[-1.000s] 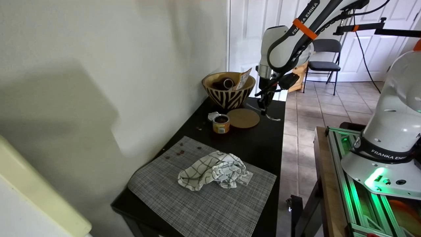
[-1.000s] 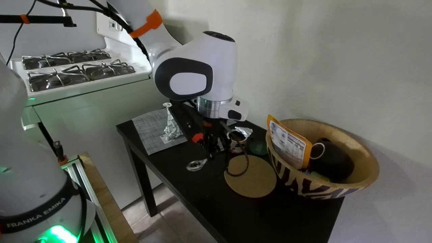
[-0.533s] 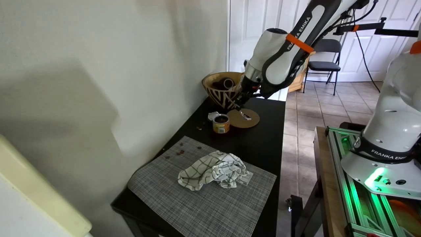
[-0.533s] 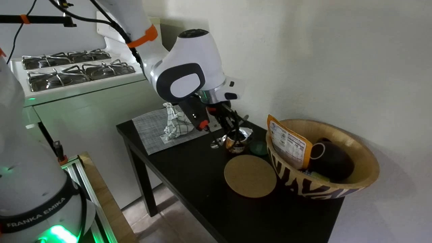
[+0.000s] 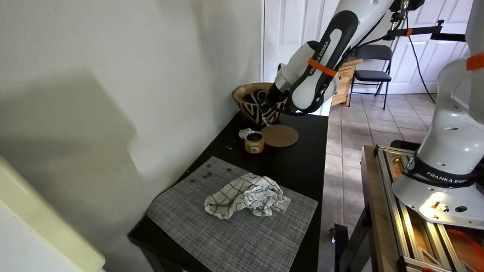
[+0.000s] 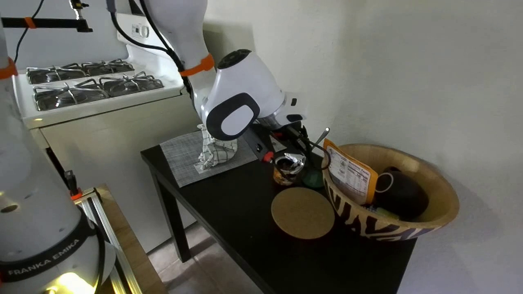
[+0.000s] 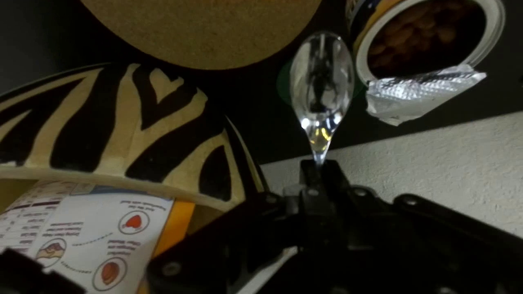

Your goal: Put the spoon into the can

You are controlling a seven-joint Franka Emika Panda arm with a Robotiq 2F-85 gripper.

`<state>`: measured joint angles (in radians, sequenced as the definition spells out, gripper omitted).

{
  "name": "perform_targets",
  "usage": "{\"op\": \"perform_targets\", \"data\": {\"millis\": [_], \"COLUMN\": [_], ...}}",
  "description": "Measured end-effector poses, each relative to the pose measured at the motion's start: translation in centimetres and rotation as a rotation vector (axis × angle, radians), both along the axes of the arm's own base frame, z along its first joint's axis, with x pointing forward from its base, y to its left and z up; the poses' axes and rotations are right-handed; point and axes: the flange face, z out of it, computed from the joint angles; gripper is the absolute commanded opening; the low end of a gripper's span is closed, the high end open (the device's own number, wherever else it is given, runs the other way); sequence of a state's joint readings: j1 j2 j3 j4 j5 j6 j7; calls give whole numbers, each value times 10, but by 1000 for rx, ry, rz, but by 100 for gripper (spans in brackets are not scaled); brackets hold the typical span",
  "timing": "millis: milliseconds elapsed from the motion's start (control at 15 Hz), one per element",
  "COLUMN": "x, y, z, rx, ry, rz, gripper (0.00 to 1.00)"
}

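Dark tabletop (image 6: 245, 204) lies beneath spoon (image 7: 321, 81) slanted scoop-down.

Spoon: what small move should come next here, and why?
Probably carry the spoon sideways toward the can before lowering it. The fingers hold it, but the wrist view shows it beside the can's open mouth, not over it, and the peeled foil there looks worth avoiding.

"FRANKA EMIKA" on base band (image 6: 43, 258), partly covered on forearm (image 5: 322, 53), pouch (image 6: 348, 171) print unreadable
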<state>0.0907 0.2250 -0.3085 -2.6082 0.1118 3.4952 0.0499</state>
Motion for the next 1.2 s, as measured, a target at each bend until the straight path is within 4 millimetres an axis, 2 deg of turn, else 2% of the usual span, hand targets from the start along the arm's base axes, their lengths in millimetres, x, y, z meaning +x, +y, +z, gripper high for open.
{"op": "perform_targets", "data": {"millis": [333,533,800,1200], "x": [7,6,-1,-8], "y": [60,79,83,71], "z": [-4,-1,-4,-30], "rx": [-33,-64,-108,-152], "ry": [-93,-156,-208,-192], "rz": [47,43,13,-46], "gripper": [2,2,2,2]}}
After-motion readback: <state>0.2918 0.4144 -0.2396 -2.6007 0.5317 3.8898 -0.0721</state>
